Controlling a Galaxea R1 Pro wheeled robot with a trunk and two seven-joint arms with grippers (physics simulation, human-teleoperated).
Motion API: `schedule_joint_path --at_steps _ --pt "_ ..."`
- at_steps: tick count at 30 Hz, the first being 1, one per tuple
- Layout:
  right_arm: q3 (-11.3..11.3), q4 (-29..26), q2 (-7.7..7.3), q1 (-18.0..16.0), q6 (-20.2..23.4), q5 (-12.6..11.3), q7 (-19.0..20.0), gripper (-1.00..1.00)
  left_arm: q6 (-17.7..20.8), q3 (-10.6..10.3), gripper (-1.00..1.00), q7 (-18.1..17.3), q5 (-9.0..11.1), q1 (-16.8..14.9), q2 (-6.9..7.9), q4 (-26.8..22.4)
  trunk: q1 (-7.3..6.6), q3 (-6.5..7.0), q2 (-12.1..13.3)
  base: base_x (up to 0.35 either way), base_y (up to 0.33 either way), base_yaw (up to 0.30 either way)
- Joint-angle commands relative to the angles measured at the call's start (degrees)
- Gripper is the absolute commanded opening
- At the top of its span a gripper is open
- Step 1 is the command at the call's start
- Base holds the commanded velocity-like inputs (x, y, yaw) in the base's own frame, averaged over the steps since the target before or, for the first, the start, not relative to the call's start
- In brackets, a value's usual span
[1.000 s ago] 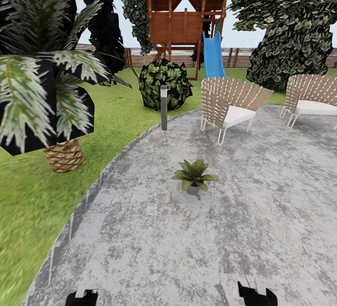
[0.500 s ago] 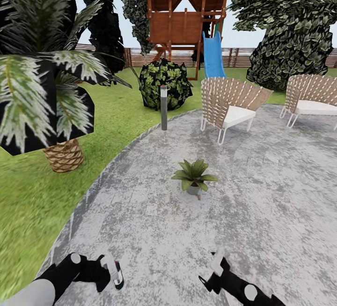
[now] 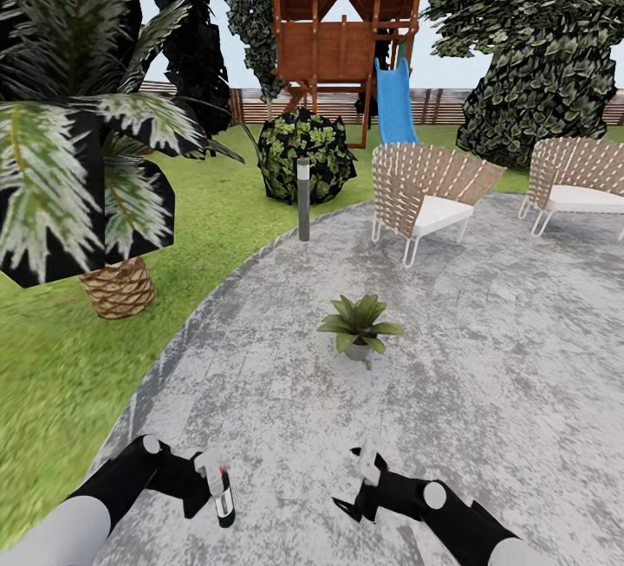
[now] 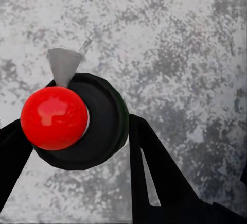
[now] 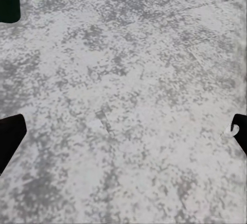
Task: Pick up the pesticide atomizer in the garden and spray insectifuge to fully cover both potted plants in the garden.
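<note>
Your left gripper [image 3: 212, 484] has its black fingers [image 4: 154, 167] pinched on either side of the pesticide atomizer [image 3: 224, 494], which hangs low over the grey paved patio [image 3: 485, 393], well short of the potted plant [image 3: 358, 324]. In the left wrist view you look down on the bottle's round black top [image 4: 98, 121], capped by a glossy red dome [image 4: 54, 117] with a small grey nozzle [image 4: 64, 65] poking out beside it. From your head camera the atomizer reads as a slim dark bottle with a pale label and a red spot at its upper end, standing close to upright.

Your right gripper [image 3: 364, 484] holds nothing; in the right wrist view its two black fingertips [image 5: 10, 136] sit far apart at opposite edges, with bare paving between them.

The potted plant is a small rosette of pointed green leaves filling a tiny grey pot [image 3: 357, 351], set on the patio ahead of both grippers. Beyond the plant stand a grey bollard light [image 3: 303, 199] and two woven chairs [image 3: 429, 196]; off to the plant's left, a palm [image 3: 87, 159] rises from the lawn [image 3: 52, 375].
</note>
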Motion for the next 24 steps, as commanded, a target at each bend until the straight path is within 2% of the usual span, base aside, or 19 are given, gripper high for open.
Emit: schedule_joint_path --at_steps 1,4,9,19,20,24 --pt "-0.02 0.3 0.31 -0.36 -0.67 0.61 -0.46 1.0 0.06 0.28 -1.0 -0.19 -0.16 -0.06 0.34 0.24 -0.01 -0.05 -0.02 0.0 0.0 0.0" --pt "-0.04 -0.05 1.28 -0.62 -1.5 0.61 -1.42 1.0 -0.02 0.24 -1.0 -0.18 -0.18 -0.19 0.47 0.32 -0.01 -0.05 -0.02 0.0 0.0 0.0" --pt "-0.09 -1.67 2.91 -0.66 -1.28 0.76 0.21 1.0 -1.51 0.0 -1.0 -0.2 -0.64 -0.76 0.45 0.31 -0.01 -0.05 -0.02 0.0 0.0 0.0" --pt "-0.17 -4.89 2.95 -0.72 1.88 0.69 3.42 1.0 -4.7 -0.11 -1.0 -0.29 -1.21 -1.01 -0.17 -1.11 -0.01 -0.05 -0.02 0.0 0.0 0.0" --pt "-0.21 -13.39 2.95 -0.72 6.61 0.69 13.38 1.0 -9.19 -0.15 -1.0 -0.38 -1.28 -1.02 -0.33 -1.23 -0.01 -0.05 -0.02 0.0 0.0 0.0" --pt "-0.28 -13.87 2.89 -0.72 6.82 0.7 14.37 1.0 -11.28 -0.25 -1.0 -0.78 -1.39 -1.08 -0.81 -1.46 -0.01 -0.05 -0.02 0.0 0.0 0.0"
